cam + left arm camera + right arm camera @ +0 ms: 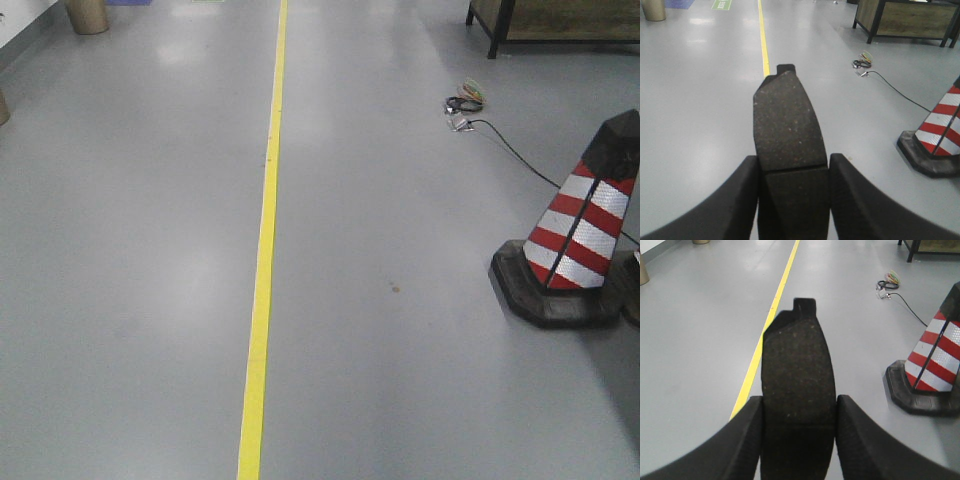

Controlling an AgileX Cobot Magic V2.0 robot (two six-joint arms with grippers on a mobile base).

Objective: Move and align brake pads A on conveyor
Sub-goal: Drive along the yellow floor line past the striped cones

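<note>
Double grip above a grey floor (130, 250).
The left gripper (793, 167) pinches a brake pad (786, 115) by its side edges; the right gripper (798, 405) pinches a second brake pad (797, 350); a traffic cone (580, 230) stands to the right.

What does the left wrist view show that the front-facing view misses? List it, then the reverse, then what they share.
Only the left wrist view: a brake pad, with a groove across its middle, clamped in the left gripper. Only the front-facing view: the black top of the traffic cone, which the wrist view cuts off. Both: the yellow floor line, the cone, the coiled cable and the grey floor.
</note>
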